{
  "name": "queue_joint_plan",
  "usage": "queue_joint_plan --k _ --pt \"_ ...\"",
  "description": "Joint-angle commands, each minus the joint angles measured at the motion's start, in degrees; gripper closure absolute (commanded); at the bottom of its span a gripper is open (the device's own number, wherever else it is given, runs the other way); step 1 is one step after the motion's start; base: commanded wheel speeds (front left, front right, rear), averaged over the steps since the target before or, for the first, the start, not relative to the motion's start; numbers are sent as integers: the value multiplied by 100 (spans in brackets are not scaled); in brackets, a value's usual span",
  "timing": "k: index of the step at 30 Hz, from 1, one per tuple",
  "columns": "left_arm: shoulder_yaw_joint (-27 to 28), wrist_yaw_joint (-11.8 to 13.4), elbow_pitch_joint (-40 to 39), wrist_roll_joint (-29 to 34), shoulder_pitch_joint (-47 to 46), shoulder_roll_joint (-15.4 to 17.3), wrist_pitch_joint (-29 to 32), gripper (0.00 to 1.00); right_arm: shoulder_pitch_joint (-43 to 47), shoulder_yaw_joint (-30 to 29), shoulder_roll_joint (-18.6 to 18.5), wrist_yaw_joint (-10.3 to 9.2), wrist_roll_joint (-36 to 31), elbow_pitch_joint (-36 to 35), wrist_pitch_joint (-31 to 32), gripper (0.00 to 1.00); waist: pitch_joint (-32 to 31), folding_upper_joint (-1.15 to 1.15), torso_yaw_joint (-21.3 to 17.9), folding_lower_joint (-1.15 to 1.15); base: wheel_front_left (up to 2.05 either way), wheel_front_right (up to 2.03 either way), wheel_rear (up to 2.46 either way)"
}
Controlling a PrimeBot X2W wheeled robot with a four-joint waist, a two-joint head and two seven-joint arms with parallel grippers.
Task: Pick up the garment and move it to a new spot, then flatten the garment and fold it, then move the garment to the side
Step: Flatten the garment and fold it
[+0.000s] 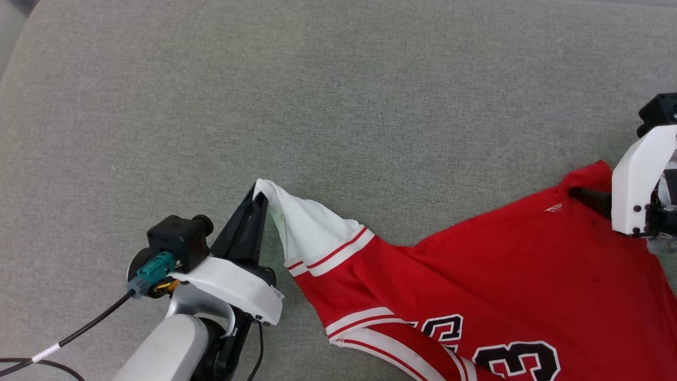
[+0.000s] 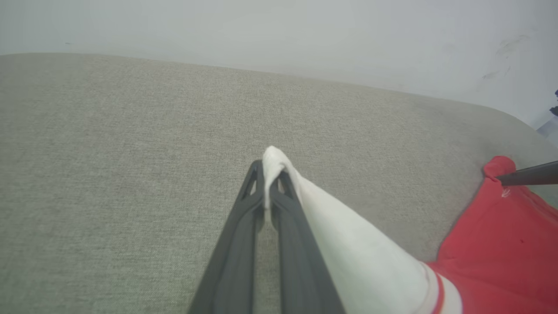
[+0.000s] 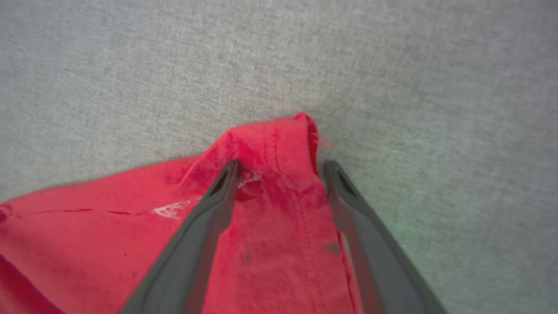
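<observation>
White sleeve (image 1: 304, 225) pinched, right fingers (image 3: 192, 244) seemingly splayed

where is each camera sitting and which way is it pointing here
Head view: on the robot's head, looking down at the grey cushion and red shirt; the left tool, its pale forearm and the right tool show.
Left wrist view: on the left wrist, looking along its shut fingers, which pinch the white sleeve, toward a pale wall.
Right wrist view: on the right wrist, looking down along its open fingers either side of a red corner.
Shared: both wrist views show that corner.
</observation>
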Motion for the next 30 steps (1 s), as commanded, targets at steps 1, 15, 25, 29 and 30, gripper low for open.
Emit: queue_joint_plan --k 1,15,25,29,30 --pt "-21 -21 49 15 -64 -36 -42 100 106 109 64 -3 25 246 113 0 19 0 26 -1 0 0 0" --pt "-102 -100 471 30 -80 88 -1 100 -25 358 79 -3 300 522 -296 100 -633 0 -142 -1 0 0 0" --pt "290 -274 1073 -352 -764 223 257 100 -132 439 117 -3 37 653 -1625 100 -1830 0 -530 -1 0 0 0" --pt "357 -423 1571 -448 -1336 199 427 100 -285 446 205 -3 -68 854 -1948 100 -2088 0 -679 -1 0 0 0" --pt "361 -472 1703 -460 -1508 188 464 100 -349 460 224 -3 -97 905 -2012 100 -2126 0 -716 -1 0 0 0"
